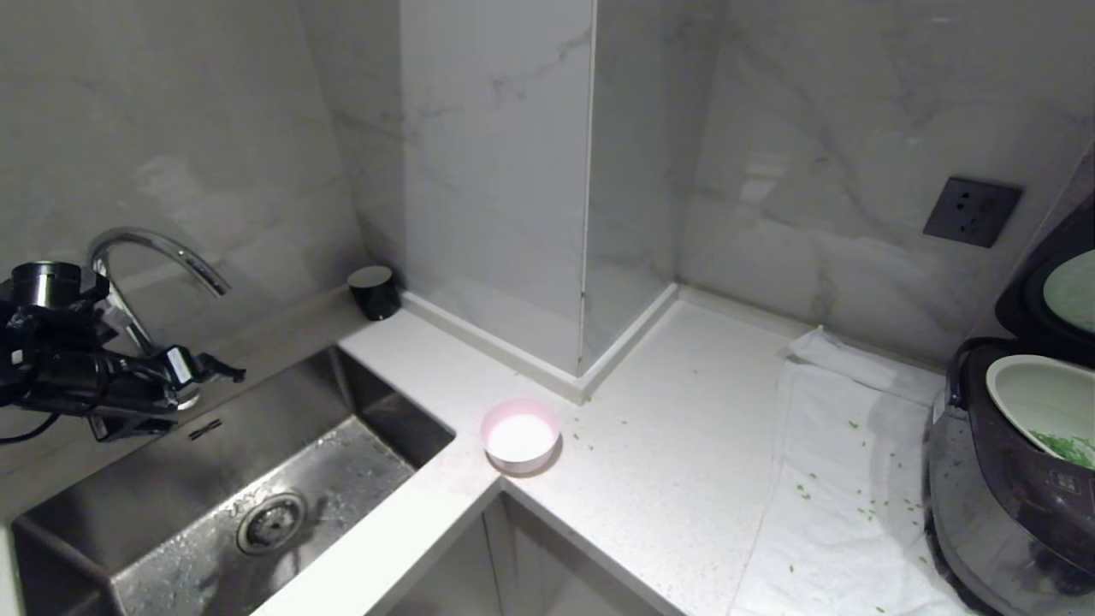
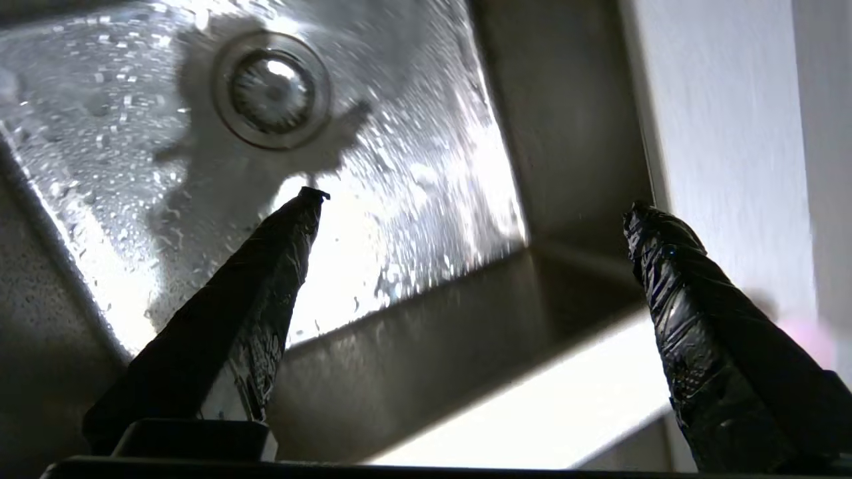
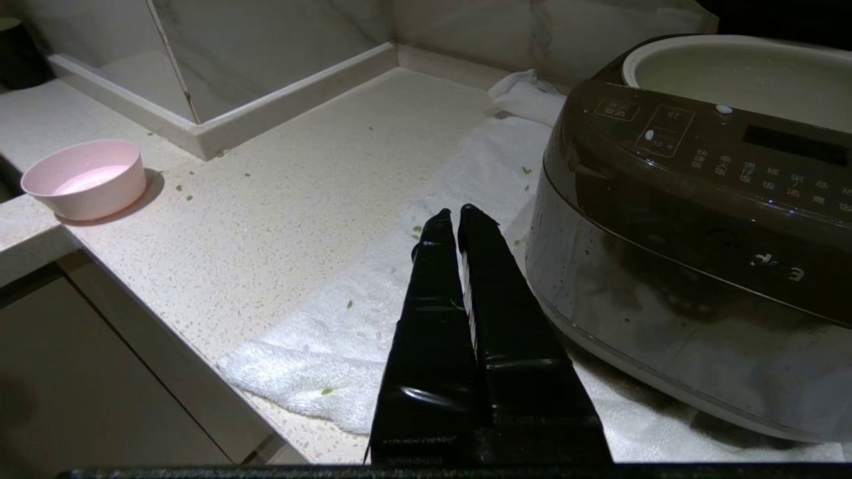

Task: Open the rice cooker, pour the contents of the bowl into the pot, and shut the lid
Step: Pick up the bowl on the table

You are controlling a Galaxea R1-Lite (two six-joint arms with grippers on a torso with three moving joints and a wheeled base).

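While the left gripper [image 1: 224, 370] hangs over the sink [image 1: 171, 479] with its fingers [image 2: 266, 286] wide apart and nothing between them, the bowl [image 1: 519, 436] stands upright on the counter [image 1: 667, 462], at the inner corner just beside the sink edge. It is well apart from this gripper, to its right in the head view, and looks empty, showing only its white inside. The right gripper [image 3: 458, 211] is well above the height of the counter with its fingers pressed together, holding nothing; it points over the white towel [image 3: 373, 332], just beside the cooker [image 3: 692, 246]. The cooker sits on this towel at the far right, well apart from the bowl. Its lid [image 1: 1056, 287] stands open, and green bits [image 1: 1065, 447] lie inside the pot [image 1: 1031, 395]. More green bits are scattered on the towel and on the counter. A faucet [image 1: 154, 257] rises behind the left arm, and a small black cup [image 1: 373, 291] stands by the wall.
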